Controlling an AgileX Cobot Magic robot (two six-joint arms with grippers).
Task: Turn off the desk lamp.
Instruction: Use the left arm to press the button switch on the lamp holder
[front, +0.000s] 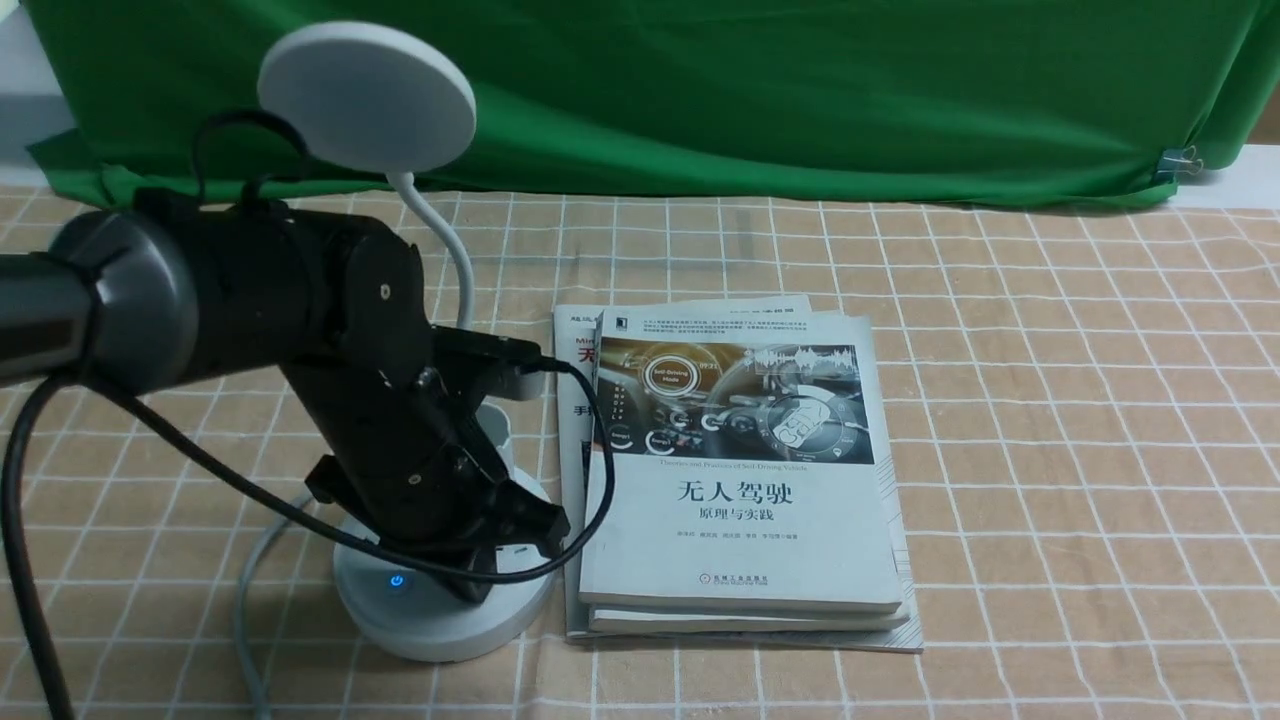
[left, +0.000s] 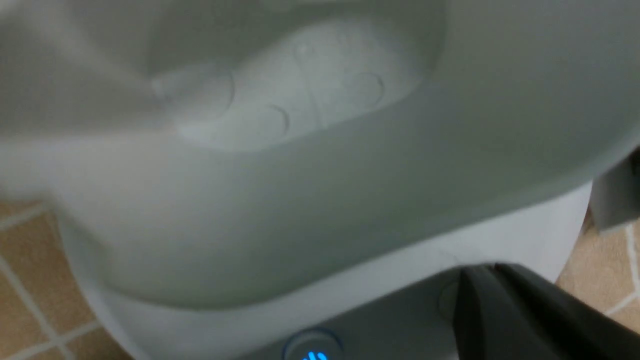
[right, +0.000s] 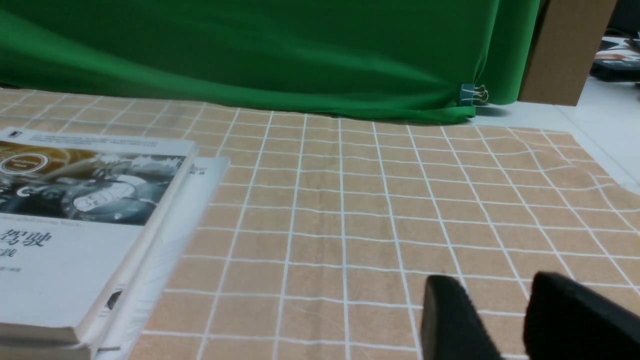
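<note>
I've got my L claw (front: 472, 590) down at the base (front: 430, 635), fingers pressed together, nothing gripped. Reach is done; press can't be confirmed. Power mark (front: 397, 580) glows blue, poss. just standby, so left to do: press if needed, check light's out, back off. R claw (right: 495, 280) has its fingers parted, no part in this.

Lamp (front: 367, 95) stands on the counter (front: 1050, 450), L of the books (front: 740, 530): white round base nearest, thin bendy neck (front: 445, 235) behind, flat disc head farthest, no obvious glow.
</note>
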